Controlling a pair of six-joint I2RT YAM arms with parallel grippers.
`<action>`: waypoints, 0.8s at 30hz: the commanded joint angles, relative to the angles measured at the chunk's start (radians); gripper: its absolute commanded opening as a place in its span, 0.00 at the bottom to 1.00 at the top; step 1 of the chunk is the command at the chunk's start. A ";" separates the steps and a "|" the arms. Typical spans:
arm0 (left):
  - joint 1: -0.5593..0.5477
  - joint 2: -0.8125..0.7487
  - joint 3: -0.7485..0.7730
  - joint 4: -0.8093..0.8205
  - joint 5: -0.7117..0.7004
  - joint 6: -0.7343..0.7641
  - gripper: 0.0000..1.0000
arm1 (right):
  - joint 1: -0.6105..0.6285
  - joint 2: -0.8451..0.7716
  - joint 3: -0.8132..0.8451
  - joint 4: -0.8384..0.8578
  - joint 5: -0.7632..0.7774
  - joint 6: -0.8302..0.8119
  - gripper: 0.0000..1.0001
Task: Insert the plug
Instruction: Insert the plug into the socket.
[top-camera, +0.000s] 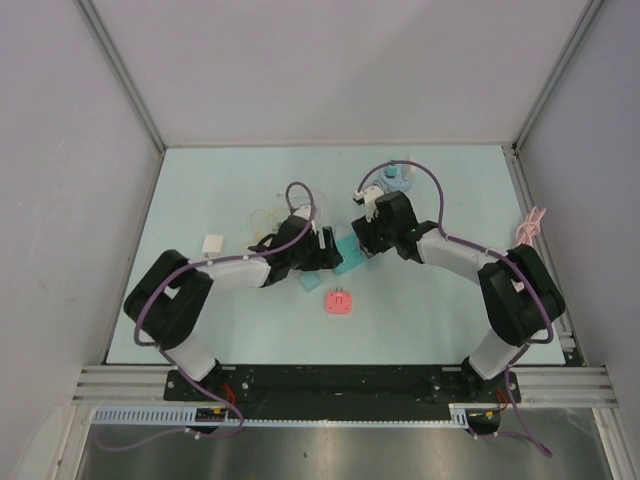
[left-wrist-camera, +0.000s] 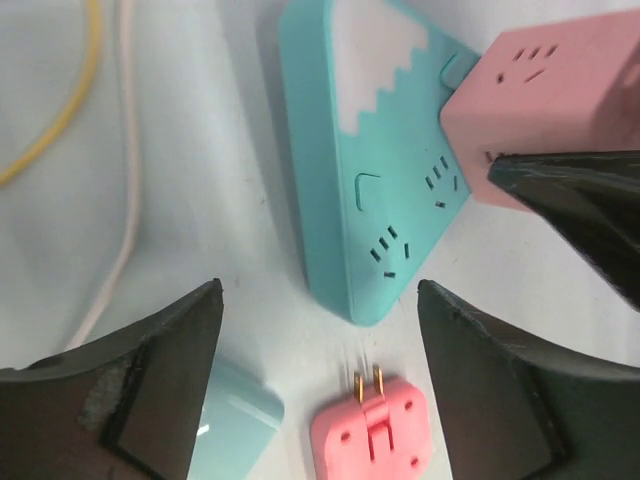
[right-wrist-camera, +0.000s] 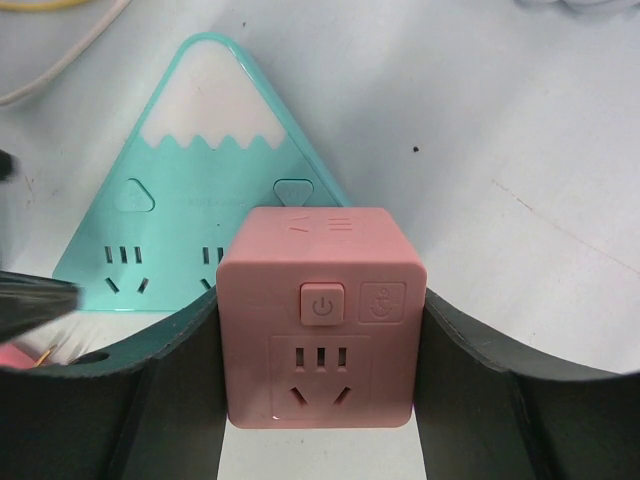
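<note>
Legibly, nothing in the way of a brand name: symbols only. On the near face of the pink cube-shaped plastic socket adapter (right-wrist-camera: 320, 250), a square button (right-wrist-camera: 321, 303) with a power symbol. Beside it, a second button with a small rounded icon too fine to read, and below both a five-slot outlet. On the top face, another five-slot outlet. On the teal triangular power strip (right-wrist-camera: 200, 170) with a white snow-cap mountain print, two rounded triangular buttons and five-slot outlets. Faint embossed lettering between them, unreadable.

Right gripper (right-wrist-camera: 322, 335): closed on the pink cube, dark fingers (right-wrist-camera: 480, 390) flush against its two side faces. Cube held at the strip's edge, overlapping one corner in the left wrist view; contact with the strip not determinable.

Left gripper (left-wrist-camera: 318, 320): jaws spread wide, holding nothing, over the strip's nearest corner. Between and below its jaws, flat on the pale blue-green tabletop (top-camera: 440, 320): small flat pink plug (left-wrist-camera: 372, 435) with two brass prongs, directed toward the strip but apart from it. Just beside the plug, a pale teal rounded plastic body (left-wrist-camera: 235, 430). Left of the strip, a white cable (left-wrist-camera: 125, 200) and a yellow cable (left-wrist-camera: 60, 140). Well apart on the left, a white square block (top-camera: 213, 243).
</note>
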 joint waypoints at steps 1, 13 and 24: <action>-0.002 -0.197 -0.003 -0.122 -0.136 0.010 0.85 | 0.023 0.017 -0.076 -0.259 -0.005 0.006 0.20; -0.011 -0.554 -0.037 -0.422 -0.311 0.077 1.00 | 0.037 -0.132 -0.034 -0.251 -0.008 0.020 0.69; -0.011 -0.763 -0.089 -0.604 -0.394 0.070 1.00 | 0.123 -0.357 -0.030 -0.314 0.122 0.092 0.93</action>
